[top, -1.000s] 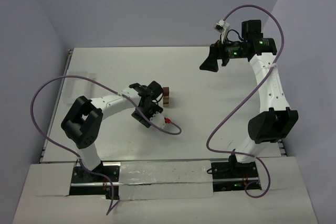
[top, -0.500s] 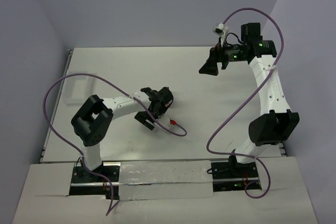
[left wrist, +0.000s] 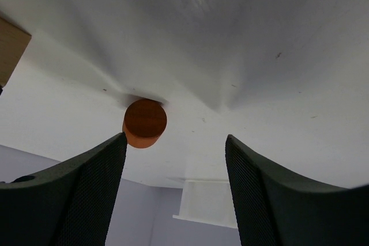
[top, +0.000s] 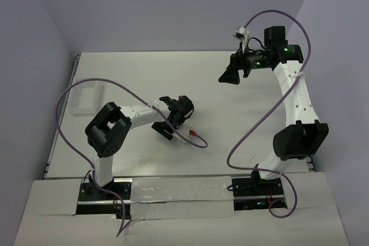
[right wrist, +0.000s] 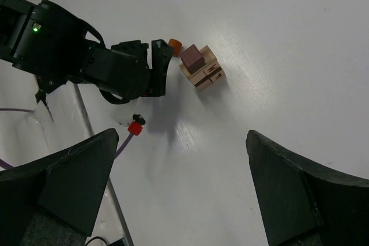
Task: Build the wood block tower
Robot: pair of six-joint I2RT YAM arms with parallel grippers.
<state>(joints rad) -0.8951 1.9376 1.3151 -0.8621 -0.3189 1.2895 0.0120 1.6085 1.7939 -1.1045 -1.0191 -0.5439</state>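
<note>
1. Currently, I see from above a white table (top: 127, 73) with two robot arms bolted at its near edge. The left arm reaches low toward the middle, and the right arm is raised toward the far right.
2. The tower (right wrist: 203, 70) stands near the table's middle. It is a short stack of pale tan blocks topped by a dark reddish cube (right wrist: 193, 57). From above, the left arm mostly hides it.
3. The left gripper (right wrist: 158, 70) lies low, just beside the tower. Its jaws are apart and nothing sits between them.
4. An orange round piece (left wrist: 145, 122) rests on the table just past the left fingertips and close to the tower. The left wrist camera looks straight at it, so I judge the jaws are lined up to take it next.
5. I cannot tell from these angles whether a fingertip touches the piece.
6. The right gripper (top: 229, 74) hangs high, well apart from the tower, with its jaws wide and empty. I think it is parked there to keep clear and give its camera a view of the work.
7. The risk I see is the left fingers brushing the stack.
</note>
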